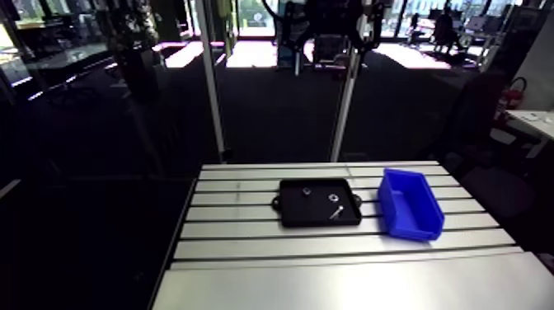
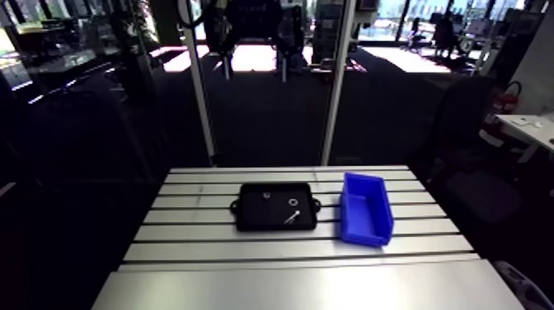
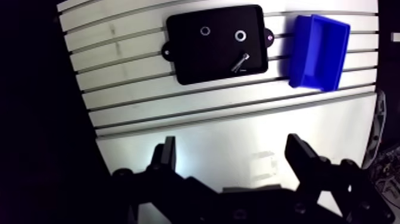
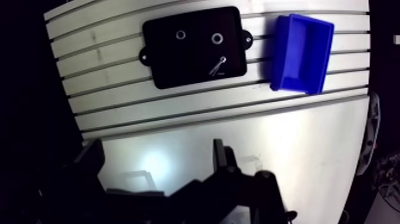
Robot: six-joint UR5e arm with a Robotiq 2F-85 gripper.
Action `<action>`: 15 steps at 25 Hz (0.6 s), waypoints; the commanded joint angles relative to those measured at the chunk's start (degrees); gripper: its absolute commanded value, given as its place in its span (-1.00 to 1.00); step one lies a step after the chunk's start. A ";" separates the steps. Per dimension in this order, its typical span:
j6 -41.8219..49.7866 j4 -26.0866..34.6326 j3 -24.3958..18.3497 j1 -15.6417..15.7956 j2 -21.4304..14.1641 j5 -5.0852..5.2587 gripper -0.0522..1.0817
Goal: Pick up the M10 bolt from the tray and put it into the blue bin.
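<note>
One slim metal bolt [image 3: 240,62] lies in rectangular black tray [image 3: 196,59] beside blue bin [image 3: 302,53].

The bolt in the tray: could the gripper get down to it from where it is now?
Probably yes. The bolt lies bare in the open tray, apart from the two rings and the bin, with nothing over it. The gripper is open, off to one side of the tray above the table.
</note>
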 commanded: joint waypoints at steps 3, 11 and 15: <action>9.98 -0.86 2.49 -0.29 0.58 -0.23 -0.90; 13.76 -5.17 5.83 -1.60 0.40 0.30 -0.90; 14.20 -7.81 7.94 -2.48 0.32 0.38 -0.90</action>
